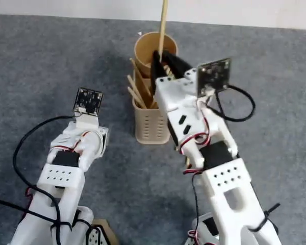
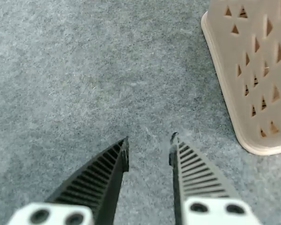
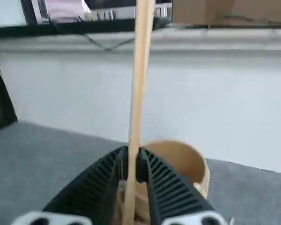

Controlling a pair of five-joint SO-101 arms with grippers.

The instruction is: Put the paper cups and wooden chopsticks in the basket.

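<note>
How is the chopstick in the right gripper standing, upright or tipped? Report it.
Upright. The chopstick rises almost straight up out of the right gripper, which is shut on it, over the paper cup.

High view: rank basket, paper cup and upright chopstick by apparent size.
1. basket: largest, though the right arm covers part of it.
2. paper cup.
3. upright chopstick: smallest in area. Its visible length roughly matches the cup's width, and the frame edge cuts off its top.
</note>
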